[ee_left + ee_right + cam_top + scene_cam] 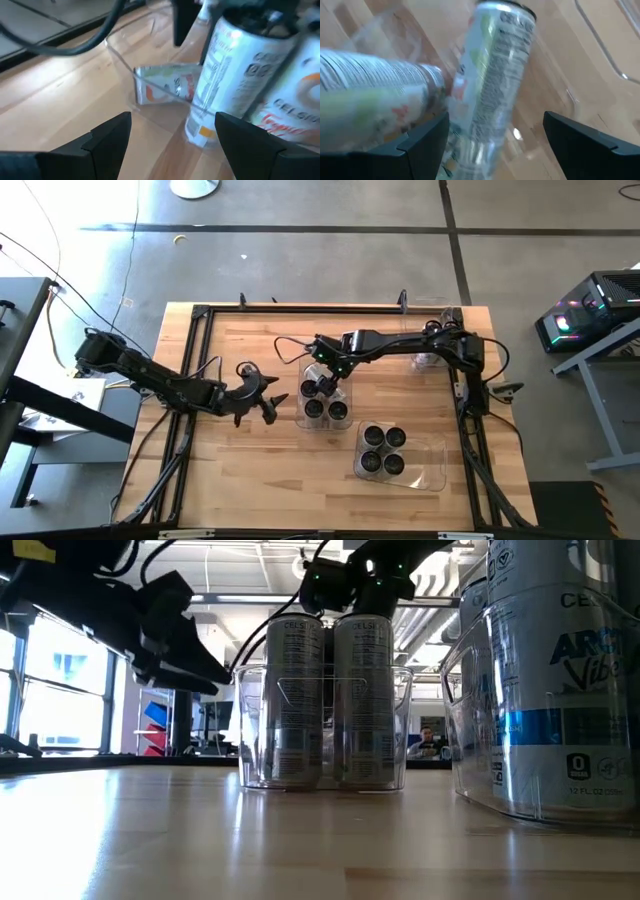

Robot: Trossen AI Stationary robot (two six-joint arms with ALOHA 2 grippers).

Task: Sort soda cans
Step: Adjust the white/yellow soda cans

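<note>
Clear bin of soda cans; right gripper hovers open-jawed.

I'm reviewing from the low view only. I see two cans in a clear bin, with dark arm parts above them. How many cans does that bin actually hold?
Observer: From above, four soda cans show in the middle bin. The right gripper covers its back corner.
Operator: And the big bin close on my right?
Observer: That front bin holds four cans in a square.
Operator: Where is the left gripper?
Observer: The left gripper hangs open beside the middle bin, outside it, holding nothing.
</note>
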